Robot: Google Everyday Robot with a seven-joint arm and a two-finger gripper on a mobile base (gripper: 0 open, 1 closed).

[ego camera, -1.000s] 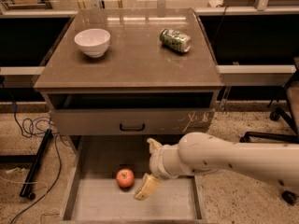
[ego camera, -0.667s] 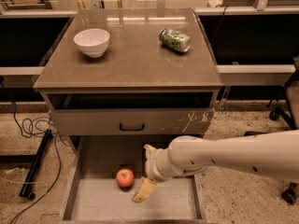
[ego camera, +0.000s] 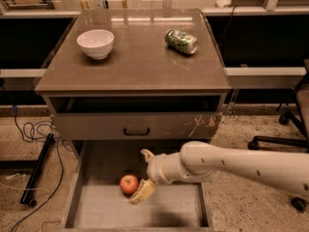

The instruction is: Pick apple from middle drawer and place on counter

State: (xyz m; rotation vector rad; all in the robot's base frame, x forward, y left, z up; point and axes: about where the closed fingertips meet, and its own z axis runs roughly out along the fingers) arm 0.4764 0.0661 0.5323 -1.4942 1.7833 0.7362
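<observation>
The apple (ego camera: 129,183) is small and red-orange and lies on the bare floor of the pulled-out middle drawer (ego camera: 159,211), left of centre. My gripper (ego camera: 144,174) hangs over the drawer on a white arm coming in from the right. It is open, with one tan finger high and the other (ego camera: 143,191) low, just right of the apple and touching or nearly touching it. The apple is not between the fingers. The counter (ego camera: 140,66) is the grey-brown top slab of the cabinet above.
A white bowl (ego camera: 95,42) stands on the counter at the left and a green can (ego camera: 181,41) lies on its side at the right. A drawer front with a dark handle (ego camera: 136,128) sits above the open drawer. Cables lie on the floor at the left, and an office chair base stands at the right.
My arm has shifted left and slightly down, bringing the gripper closer to the apple. The apple, the bowl and the can have not moved.
</observation>
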